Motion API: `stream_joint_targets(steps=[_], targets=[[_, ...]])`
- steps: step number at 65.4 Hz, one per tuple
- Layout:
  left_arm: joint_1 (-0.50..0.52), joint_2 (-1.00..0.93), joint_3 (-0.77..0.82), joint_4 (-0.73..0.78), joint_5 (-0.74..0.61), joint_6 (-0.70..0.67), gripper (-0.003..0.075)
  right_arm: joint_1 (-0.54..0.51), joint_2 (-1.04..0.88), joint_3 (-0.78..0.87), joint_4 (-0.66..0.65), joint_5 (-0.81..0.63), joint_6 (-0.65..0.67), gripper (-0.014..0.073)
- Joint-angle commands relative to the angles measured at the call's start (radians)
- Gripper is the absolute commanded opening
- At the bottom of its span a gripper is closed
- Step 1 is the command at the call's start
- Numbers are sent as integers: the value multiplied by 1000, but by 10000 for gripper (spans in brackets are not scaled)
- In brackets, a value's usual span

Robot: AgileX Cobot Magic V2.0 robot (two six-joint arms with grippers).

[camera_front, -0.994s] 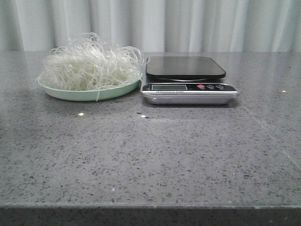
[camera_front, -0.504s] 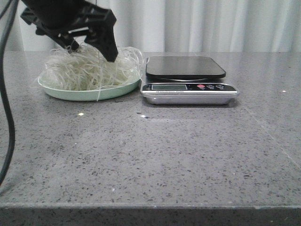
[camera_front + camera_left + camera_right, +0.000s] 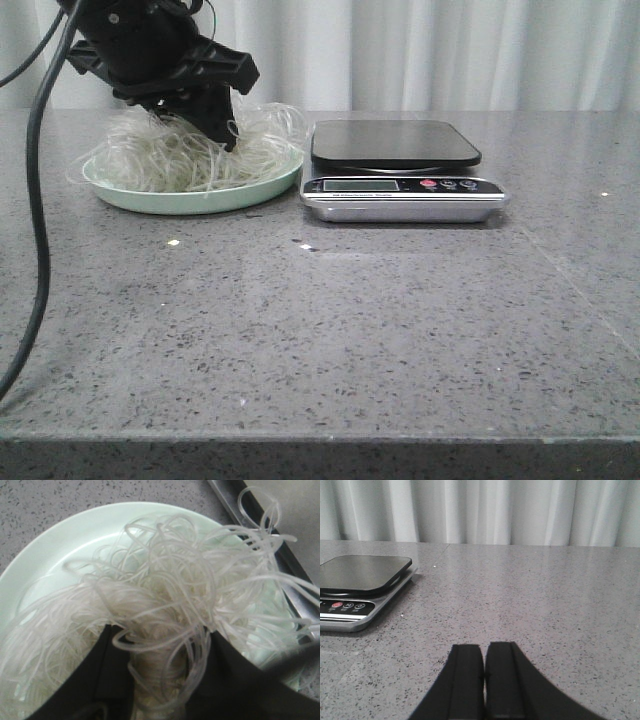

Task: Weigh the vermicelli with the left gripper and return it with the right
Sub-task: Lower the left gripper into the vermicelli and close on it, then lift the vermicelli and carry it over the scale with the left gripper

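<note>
Your left gripper (image 3: 205, 128) is down in the vermicelli (image 3: 190, 150), which lies heaped on the pale green plate (image 3: 140, 192); its fingers (image 3: 100, 675) have pinched a bundle of strands between them. Half a second ago it was higher, only touching the top. Around you: speckled grey table (image 3: 350, 320), white curtain (image 3: 450, 50), kitchen scale (image 3: 400, 170) just beside the plate. Your right gripper (image 3: 484, 680) hangs closed and empty above the table.

The vermicelli (image 3: 190, 155) lies on the plate (image 3: 255, 190), left of the scale (image 3: 400, 170). The left gripper (image 3: 195, 125) sits in the strands, apparently around them.
</note>
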Motion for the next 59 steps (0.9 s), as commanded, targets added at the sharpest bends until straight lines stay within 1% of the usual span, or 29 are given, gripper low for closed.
stream_joint_targets(steps=[1, 5, 13, 23, 32, 43, 47, 59], targets=[[-7, -29, -82, -4, 32, -7, 144, -6, -16, -9, -12, -72, 0, 188], [-7, -37, -149, -15, 54, -7, 126, -6, -16, -9, -12, -72, 0, 188], [-7, -42, -277, -63, 99, -7, 127, -6, -16, -9, -12, -72, 0, 188], [-42, -42, -368, -78, 99, -7, 127, -6, -16, -9, -12, -72, 0, 188], [-90, -26, -407, -83, 66, -7, 127, -6, -16, -9, -12, -72, 0, 188], [-152, 23, -408, -105, -58, -7, 127, -6, -16, -9, -12, -72, 0, 188], [-174, 46, -408, -121, -82, -7, 127, -6, -16, -9, -12, -72, 0, 188], [-217, 129, -409, -119, -105, -7, 135, -6, -16, -9, -12, -72, 0, 188]])
